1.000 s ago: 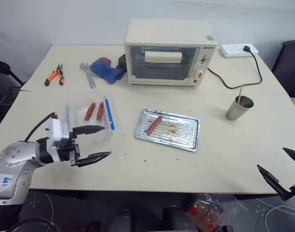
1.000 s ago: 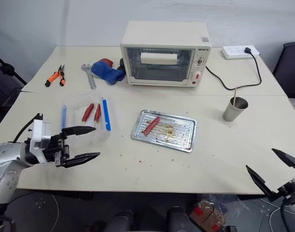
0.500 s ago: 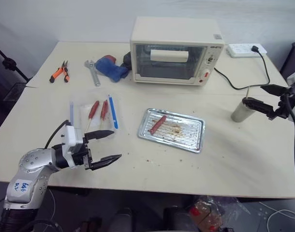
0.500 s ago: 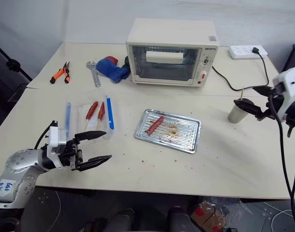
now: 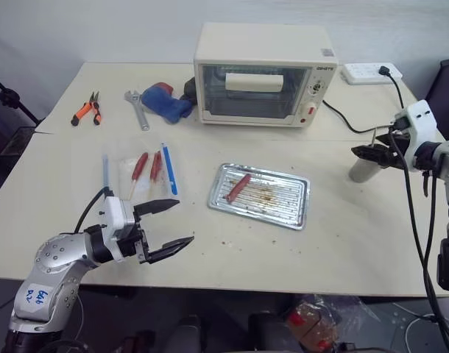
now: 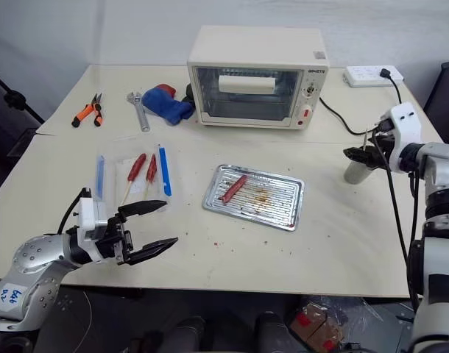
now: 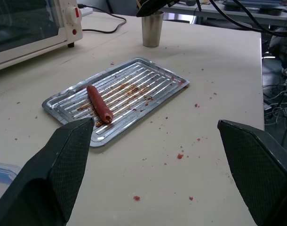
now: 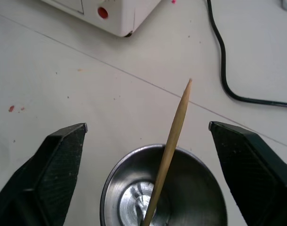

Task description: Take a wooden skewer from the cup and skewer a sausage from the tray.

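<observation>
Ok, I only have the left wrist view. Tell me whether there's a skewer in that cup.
Observer: Yes, one wooden skewer stands in the cup, leaning, with its tip above the rim.
Operator: Report the right tool.
Observer: The right tool is open. Its fingers stand apart on either side of the skewer and do not touch it.
Operator: Now say what lies to the left of the tray.
Observer: A clear plastic bag with blue strips lies there, holding two red sausages on sticks.
</observation>
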Motion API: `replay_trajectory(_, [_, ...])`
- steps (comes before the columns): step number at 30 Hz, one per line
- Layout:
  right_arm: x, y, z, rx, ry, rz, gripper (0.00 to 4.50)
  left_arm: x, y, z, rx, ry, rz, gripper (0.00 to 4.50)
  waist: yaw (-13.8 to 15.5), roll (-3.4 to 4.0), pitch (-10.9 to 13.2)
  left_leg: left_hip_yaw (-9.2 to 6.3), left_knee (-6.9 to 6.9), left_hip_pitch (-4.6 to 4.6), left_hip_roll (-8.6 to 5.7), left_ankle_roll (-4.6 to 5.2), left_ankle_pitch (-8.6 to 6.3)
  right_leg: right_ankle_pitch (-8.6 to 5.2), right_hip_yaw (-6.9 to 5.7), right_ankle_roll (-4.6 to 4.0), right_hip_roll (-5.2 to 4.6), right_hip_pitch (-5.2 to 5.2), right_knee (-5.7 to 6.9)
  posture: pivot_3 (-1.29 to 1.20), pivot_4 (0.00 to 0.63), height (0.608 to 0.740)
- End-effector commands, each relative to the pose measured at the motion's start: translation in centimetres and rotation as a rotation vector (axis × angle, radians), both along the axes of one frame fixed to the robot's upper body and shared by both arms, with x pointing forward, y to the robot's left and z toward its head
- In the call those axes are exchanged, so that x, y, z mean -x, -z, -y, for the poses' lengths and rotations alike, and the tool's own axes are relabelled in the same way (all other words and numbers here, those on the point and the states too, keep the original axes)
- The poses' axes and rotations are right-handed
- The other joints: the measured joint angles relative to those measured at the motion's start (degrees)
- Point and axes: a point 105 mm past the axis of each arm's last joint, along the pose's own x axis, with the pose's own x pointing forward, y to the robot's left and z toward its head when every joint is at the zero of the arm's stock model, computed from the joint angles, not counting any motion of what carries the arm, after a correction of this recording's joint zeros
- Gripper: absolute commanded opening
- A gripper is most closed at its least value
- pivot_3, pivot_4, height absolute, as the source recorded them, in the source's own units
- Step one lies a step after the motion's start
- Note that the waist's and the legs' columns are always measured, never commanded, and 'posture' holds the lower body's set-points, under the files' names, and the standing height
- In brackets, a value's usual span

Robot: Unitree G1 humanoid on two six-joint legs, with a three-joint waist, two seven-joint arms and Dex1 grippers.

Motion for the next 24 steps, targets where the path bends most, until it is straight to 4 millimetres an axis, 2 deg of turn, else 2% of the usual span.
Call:
replay_trajectory(1, [-0.2,-1.7,0.1,-0.009,0.003,0.069,2.94,0.2,-0.9,0.1,-0.012,0.005,0.045,4.5,0.0,0.0,0.0,0.0,0.0,0.0,0.0,0.0,0.0,0.0,0.0,0.0,0.0,0.0,0.0,0.0,0.15,0.74])
replay_trajectory(4, [-0.3,-1.9,0.0,-0.015,-0.001,0.084,1.82,0.2,-1.0,0.2,-0.013,0.007,0.046,4.5,0.0,0.0,0.0,0.0,0.0,0.0,0.0,0.0,0.0,0.0,-0.01,0.0,0.01,0.0,0.01,0.0,0.15,0.74])
replay_trajectory(10, [-0.1,-2.5,0.4,-0.014,0.007,0.124,0.03,0.2,-1.1,0.3,-0.012,0.016,0.047,4.5,0.0,0.0,0.0,0.0,0.0,0.0,0.0,-0.01,0.0,0.0,0.0,0.0,0.0,0.0,0.01,0.0,0.15,0.74])
replay_trajectory(13, [0.3,-3.5,0.6,-0.023,-0.002,0.146,0.03,0.2,-1.1,0.4,-0.011,0.018,0.05,4.5,0.0,0.0,0.0,0.01,0.0,0.0,0.0,0.0,0.0,0.0,0.0,0.0,0.0,0.0,0.02,0.0,0.15,0.74])
replay_trajectory(16, [1.3,-5.4,0.2,-0.05,-0.082,0.173,0.03,0.2,-1.2,0.4,-0.002,0.015,0.054,4.5,0.0,0.02,0.0,0.01,0.0,-0.01,0.0,-0.01,0.0,0.0,0.0,0.0,0.01,0.0,0.05,0.0,0.15,0.74])
replay_trajectory(18, [2.7,-7.7,-0.7,-0.072,-0.179,0.218,0.03,0.2,-1.4,0.3,0.012,0.009,0.058,4.5,0.1,0.05,0.0,0.0,-0.01,-0.01,0.0,-0.01,0.0,0.0,-0.01,0.0,0.01,0.0,0.06,0.0,0.15,0.74])
replay_trajectory(21, [5.1,-10.9,-2.6,0.007,-0.352,0.341,0.03,0.4,-1.4,0.4,0.038,0.024,0.023,4.5,0.2,0.11,0.1,-0.01,-0.02,-0.01,0.0,0.0,0.0,0.0,-0.01,0.0,0.0,0.0,0.05,0.0,0.15,0.74])
replay_trajectory(24, [6.9,-12.5,-5.1,-0.047,-0.484,0.396,0.03,0.4,-1.5,0.7,0.05,0.036,0.027,4.5,0.1,0.11,0.1,-0.06,-0.04,-0.01,0.02,0.0,-0.01,0.0,-0.03,0.0,0.01,0.02,0.03,0.0,0.15,0.74])
